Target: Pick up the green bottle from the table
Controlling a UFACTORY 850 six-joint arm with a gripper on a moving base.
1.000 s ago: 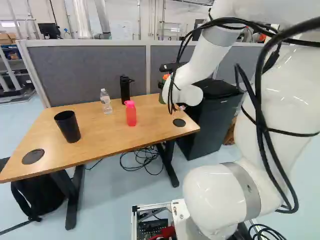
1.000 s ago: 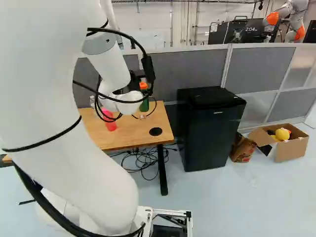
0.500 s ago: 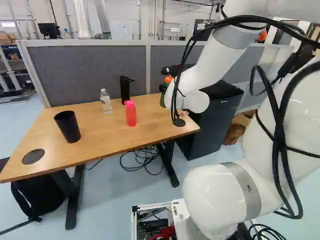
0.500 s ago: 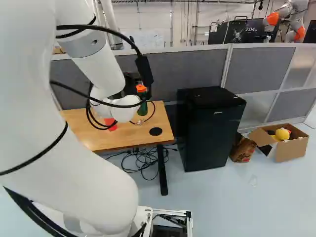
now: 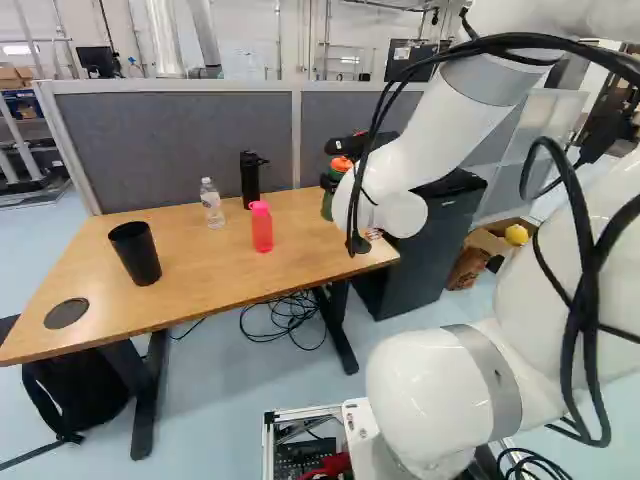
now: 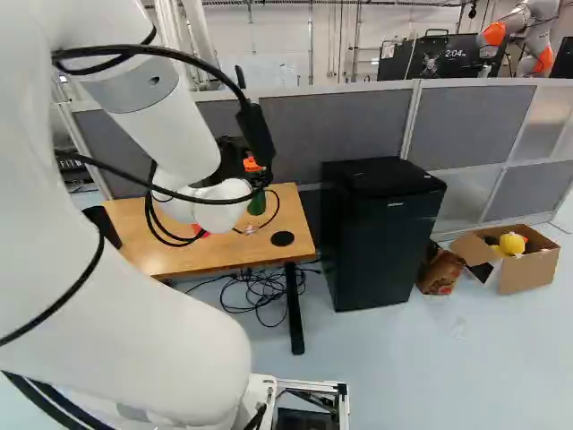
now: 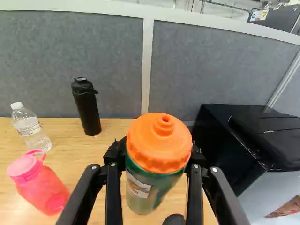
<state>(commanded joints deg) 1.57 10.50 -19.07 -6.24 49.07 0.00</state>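
My gripper [image 6: 236, 161] shows as a dark shape behind the arm's white wrist in the right base view, its fingertips hidden there. The green bottle [image 6: 256, 204] with its orange lid stands out beside it. In the wrist view the gripper [image 7: 157, 152] is shut on the green bottle [image 7: 157, 183], one finger against each side just below the lid. The bottle is roughly upright over the wooden table [image 5: 190, 300]; whether its base touches the tabletop I cannot tell.
A pink bottle [image 5: 262, 230], a clear bottle [image 5: 212, 205], a black bottle [image 5: 250, 180] and a black cup [image 5: 135, 252] stand on the table. A grey partition [image 5: 180, 150] runs behind. Right of the table are a black fridge [image 6: 380, 233] and an open box [image 6: 528, 269].
The arm has shifted rightward in the left base view and leftward in the right base view, drawing nearer the base. The green bottle has moved with the gripper. The base has stayed put.
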